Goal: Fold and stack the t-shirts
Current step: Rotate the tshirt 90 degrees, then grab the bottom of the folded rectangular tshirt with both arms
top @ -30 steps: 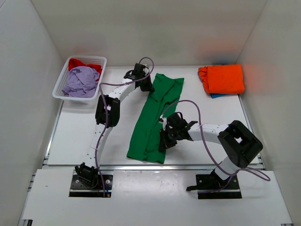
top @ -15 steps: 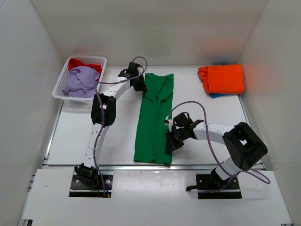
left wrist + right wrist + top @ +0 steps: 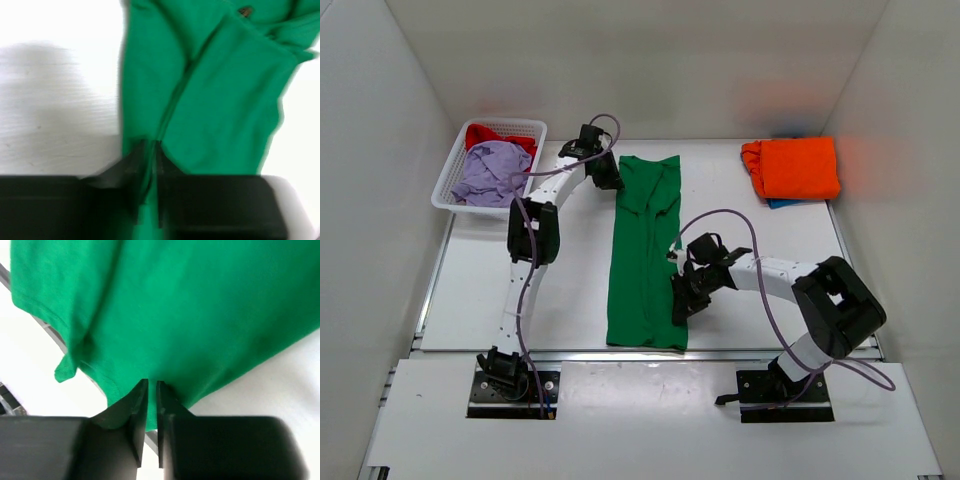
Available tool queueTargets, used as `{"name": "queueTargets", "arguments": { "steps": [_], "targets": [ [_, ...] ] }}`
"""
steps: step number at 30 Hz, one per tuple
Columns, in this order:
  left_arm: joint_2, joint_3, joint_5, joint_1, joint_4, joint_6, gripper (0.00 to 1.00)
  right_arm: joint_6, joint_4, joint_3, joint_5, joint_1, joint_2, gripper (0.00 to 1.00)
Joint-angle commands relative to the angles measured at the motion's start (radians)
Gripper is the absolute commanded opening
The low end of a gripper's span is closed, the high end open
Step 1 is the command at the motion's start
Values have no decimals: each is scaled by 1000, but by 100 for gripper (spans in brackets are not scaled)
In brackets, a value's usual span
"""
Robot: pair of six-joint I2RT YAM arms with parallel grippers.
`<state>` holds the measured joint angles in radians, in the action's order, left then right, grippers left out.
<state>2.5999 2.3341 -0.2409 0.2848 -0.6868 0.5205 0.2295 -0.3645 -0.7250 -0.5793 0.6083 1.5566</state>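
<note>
green t-shirt mid-table, basket far left, orange t-shirt far right

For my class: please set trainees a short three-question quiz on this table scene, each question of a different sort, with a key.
1. True or false: the green t-shirt lies inside the basket.
2. Which colour tops the folded stack at the far right? A orange, B lavender, C red.
3. Fill in: in the basket, the lavender t-shirt lies over a ____ one.
Key: 1 false; 2 A; 3 red.
</note>
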Motion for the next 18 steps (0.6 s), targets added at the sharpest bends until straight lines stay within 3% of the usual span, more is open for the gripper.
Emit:
{"name": "queueTargets", "arguments": {
  "steps": [1, 2, 4, 5, 7, 8, 9, 14, 16, 18],
  "targets": [
    [-95, 25, -136, -18, -7, 10, 32, -38, -66, -76, 18, 2, -44, 11],
    [-116, 7, -190, -22, 13, 21, 34, -32, -68, -91, 1, -2, -65, 15],
    [-238, -140, -244, -22, 44, 19, 37, 26, -45, -109, -33, -5, -130, 32],
    [-282, -206, -262, -21, 78, 3, 36, 39, -44, -113, -30, 4, -165, 35],
    [-526, -565, -273, -16, 194, 12, 37, 118, -33, -103, 28, 8, -229, 43],
    [-652, -755, -262, -12, 272, 27, 39, 167, -28, -73, 60, 16, -259, 46],
    [-716, -841, -226, 0, 326, 36, 39, 195, -22, -30, 77, 10, -309, 48],
    [-1146, -1414, -100, 91, 377, 15, 41, 346, 32, 185, 134, -18, -476, 59],
    [-1252, -1569, -58, 132, 424, 47, 45, 378, 45, 251, 148, -22, -523, 70],
    [-1340, -1694, -43, 189, 484, 91, 46, 410, 65, 320, 153, -18, -552, 74]
  ]
}}
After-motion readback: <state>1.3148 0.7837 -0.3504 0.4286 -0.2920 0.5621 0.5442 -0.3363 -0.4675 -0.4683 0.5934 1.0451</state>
